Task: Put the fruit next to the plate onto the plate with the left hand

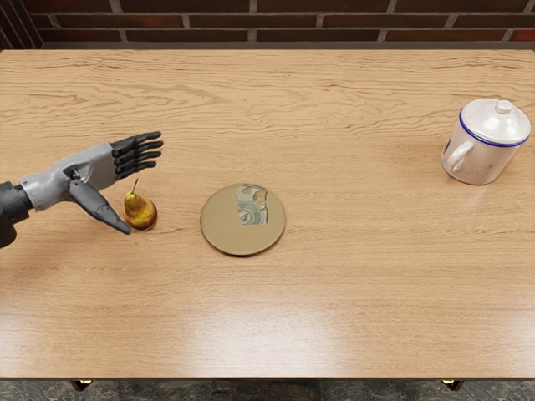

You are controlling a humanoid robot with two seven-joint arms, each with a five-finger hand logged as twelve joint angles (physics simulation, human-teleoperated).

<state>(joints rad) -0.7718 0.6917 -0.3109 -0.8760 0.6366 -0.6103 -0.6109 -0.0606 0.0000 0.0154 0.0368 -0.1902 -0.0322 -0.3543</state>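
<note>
Where the left arm comes in from the picture's left edge, the left hand (99, 171) is held open over the table (351, 292) and nothing is grasped. Its four fingers (140, 152) are stretched out straight and close together, and the thumb (102, 209) is spread wide from them and angled downward. The thumb's tip is just beside the pear (140, 211); whether it touches cannot be told. The pear stands upright on the wood, left of the plate (227, 232) and apart from it. A lidded white pot (485, 142) is set well apart at the far right.
</note>
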